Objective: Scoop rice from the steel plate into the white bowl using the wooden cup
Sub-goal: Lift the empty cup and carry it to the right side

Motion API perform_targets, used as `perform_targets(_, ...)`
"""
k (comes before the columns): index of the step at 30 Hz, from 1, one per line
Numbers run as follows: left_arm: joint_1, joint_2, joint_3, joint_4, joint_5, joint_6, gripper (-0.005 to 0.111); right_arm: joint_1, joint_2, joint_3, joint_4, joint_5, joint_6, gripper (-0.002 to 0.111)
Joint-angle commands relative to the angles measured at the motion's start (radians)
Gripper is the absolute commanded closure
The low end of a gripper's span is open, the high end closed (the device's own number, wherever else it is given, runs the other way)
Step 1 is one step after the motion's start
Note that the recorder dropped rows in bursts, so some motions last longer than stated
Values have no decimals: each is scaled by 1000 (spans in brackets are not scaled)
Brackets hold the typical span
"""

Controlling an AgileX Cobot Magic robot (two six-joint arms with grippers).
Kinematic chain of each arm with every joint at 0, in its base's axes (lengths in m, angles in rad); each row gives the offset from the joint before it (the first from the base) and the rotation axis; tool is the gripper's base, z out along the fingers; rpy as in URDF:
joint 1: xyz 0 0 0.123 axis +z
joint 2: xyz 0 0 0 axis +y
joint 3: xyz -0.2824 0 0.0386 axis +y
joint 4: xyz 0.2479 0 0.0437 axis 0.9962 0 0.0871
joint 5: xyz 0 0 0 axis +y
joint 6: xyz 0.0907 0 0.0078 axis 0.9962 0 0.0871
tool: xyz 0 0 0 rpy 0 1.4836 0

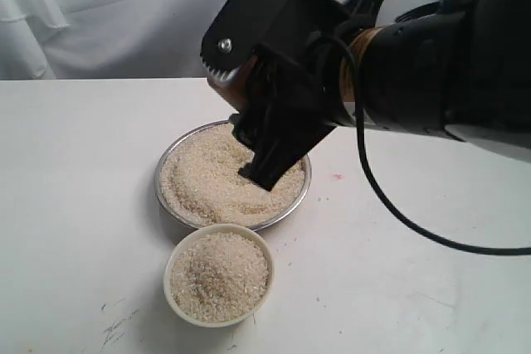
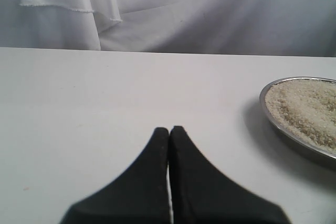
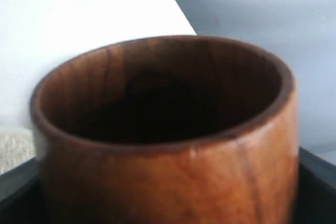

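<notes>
The steel plate (image 1: 166, 165) sits mid-table, heaped with rice (image 1: 211, 176). Just in front of it stands the white bowl (image 1: 170, 275), filled with rice (image 1: 220, 275) nearly to its rim. My right gripper (image 1: 249, 118) hangs over the plate's far side, shut on the wooden cup (image 1: 236, 95), and its fingers are high above the grains. In the right wrist view the cup (image 3: 168, 166) fills the frame with its inside dark, and black fingers (image 3: 317, 182) flank it. My left gripper (image 2: 169, 129) is shut on nothing over bare table, left of the plate (image 2: 273, 121).
White table (image 1: 83, 163) with a white curtain (image 1: 99, 14) behind it. A black cable (image 1: 390, 205) loops from the right arm over the table at the right. Faint scuff marks (image 1: 116, 325) lie near the front left edge.
</notes>
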Motion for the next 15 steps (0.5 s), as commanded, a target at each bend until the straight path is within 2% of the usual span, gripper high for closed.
perform_targets(1, -2, -5, 5, -1, -6, -3, 107, -55, -10, 1, 0, -108, 140, 108)
perform_targets(7, -2, -5, 5, -1, -6, -3, 107, -122, -10, 1, 0, -192, 217, 108)
perform_targets(15, -2, -5, 5, -1, -6, -3, 107, -208, -10, 1, 0, -391, 295, 108)
